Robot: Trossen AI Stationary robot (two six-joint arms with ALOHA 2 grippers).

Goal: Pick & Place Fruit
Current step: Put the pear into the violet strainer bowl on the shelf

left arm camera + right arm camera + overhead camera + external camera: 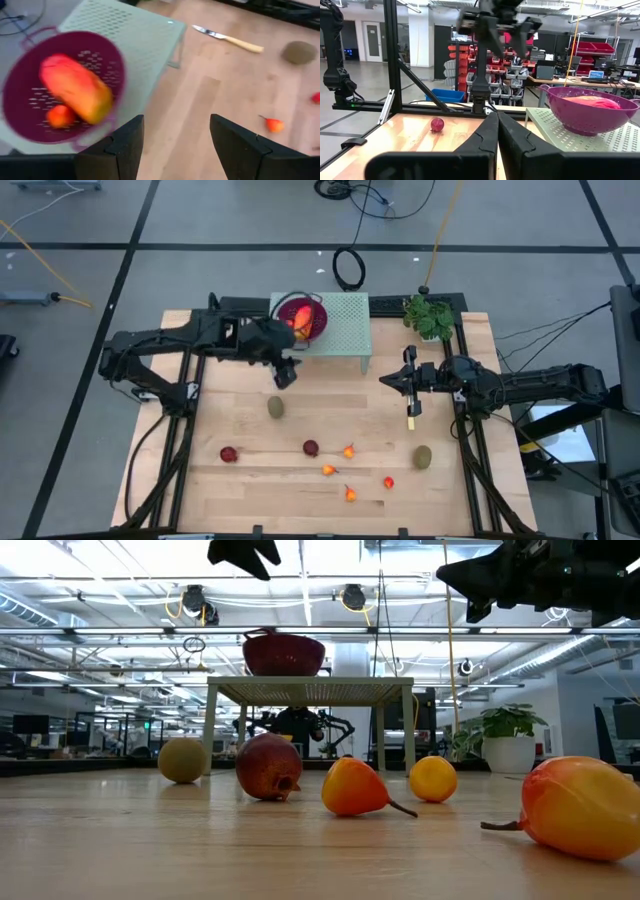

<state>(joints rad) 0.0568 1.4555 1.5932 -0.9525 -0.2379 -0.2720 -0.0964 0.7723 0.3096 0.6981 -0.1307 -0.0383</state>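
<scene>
Here, reading from your left, the left gripper (286,372) hangs above the table just in front of the raised green perforated stand (345,328); its fingers (127,142) are spread apart and hold nothing. On that stand sits the purple mesh bowl (316,312), and in it lies the large red-orange oblong fruit (76,89), its long axis slanting across the bowl, with one small orange fruit (59,115) tucked against it. You see the bowl's whole rim clear of the fingers in the left wrist view.

On the tabletop, one dark red ball (229,453) lies far left, a brown-green oval (276,408) sits below the left gripper, and a second dark red ball (311,447) lies mid-table. Four tiny orange-red fruits (348,451) scatter toward the front edge; their stems are too small for you to read a direction from above. The second oval (423,456) lies right of them.

Farther right, the right gripper (397,380) has its fingers pressed together, empty, beside the yellow-handled knife (411,416).
</scene>
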